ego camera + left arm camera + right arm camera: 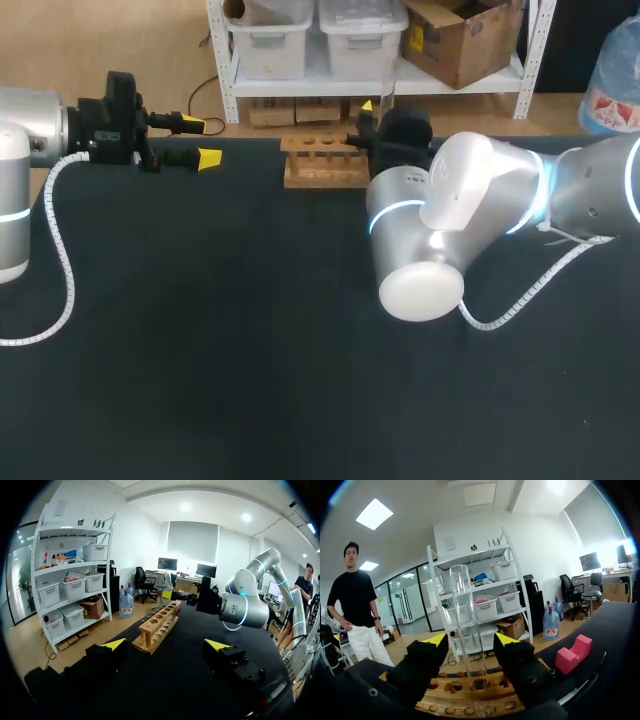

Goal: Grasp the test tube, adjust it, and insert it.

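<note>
Left claw (203,141) sits at the worktop's (200,350) far-left corner. Its fingers are spread wide with nothing between them, pointing along the far edge toward the rack (325,162). From the left wrist view the claw (166,645) is well short of the rack (159,625), which lies ahead of it.

The wooden rack sits at the far edge, around the middle. It has a row of round holes along the top, and the ones visible from overhead are unfilled.

The test tube (468,630) is clear glass, near upright with a slight lean. Its lower end is in a hole of the rack (470,700) at the rack's right end (it can't be made out in the head view, where the arm covers that spot).

Right claw (362,122) comes in from the right edge and hangs over that end of the rack. In its wrist view the claw (469,640) straddles the tube. Its fingers are apart, with a sliver of background showing on each side, so it isn't clamped. A pink block (575,652) lies on the worktop off to one side of this claw.
</note>
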You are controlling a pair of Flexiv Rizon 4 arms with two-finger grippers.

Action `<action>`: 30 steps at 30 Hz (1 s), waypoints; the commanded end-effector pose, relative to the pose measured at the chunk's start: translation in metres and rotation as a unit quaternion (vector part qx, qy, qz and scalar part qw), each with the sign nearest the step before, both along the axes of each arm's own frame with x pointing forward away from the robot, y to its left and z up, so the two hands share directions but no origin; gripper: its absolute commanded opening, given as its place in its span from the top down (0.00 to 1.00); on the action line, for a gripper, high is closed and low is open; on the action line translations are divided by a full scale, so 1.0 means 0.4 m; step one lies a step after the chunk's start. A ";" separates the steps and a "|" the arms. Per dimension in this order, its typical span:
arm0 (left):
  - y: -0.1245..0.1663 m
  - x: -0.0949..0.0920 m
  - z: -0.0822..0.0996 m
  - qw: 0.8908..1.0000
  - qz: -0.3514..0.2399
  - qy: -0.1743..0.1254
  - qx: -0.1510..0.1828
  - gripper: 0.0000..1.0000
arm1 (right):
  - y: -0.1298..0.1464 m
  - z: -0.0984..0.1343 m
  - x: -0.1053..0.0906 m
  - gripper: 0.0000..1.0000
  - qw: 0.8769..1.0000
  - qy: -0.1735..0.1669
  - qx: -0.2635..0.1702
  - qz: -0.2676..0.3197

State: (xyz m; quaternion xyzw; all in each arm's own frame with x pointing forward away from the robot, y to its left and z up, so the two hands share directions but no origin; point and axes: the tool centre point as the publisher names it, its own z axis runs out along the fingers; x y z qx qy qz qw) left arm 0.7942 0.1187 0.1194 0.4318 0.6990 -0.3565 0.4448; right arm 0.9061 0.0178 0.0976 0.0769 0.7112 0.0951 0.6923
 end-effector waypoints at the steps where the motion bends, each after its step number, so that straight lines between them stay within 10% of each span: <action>1: 0.000 -0.003 -0.003 1.000 0.001 -0.003 -0.002 0.00 | -0.011 0.005 -0.005 0.00 0.999 -0.011 0.002 0.042; 17: 0.000 -0.003 -0.003 1.000 0.001 -0.003 -0.002 0.00 | -0.004 0.095 -0.100 0.00 0.994 -0.023 -0.032 0.101; 30: 0.000 -0.003 -0.003 1.000 0.001 -0.003 -0.002 0.00 | -0.047 0.115 -0.191 0.00 0.966 -0.025 -0.051 0.251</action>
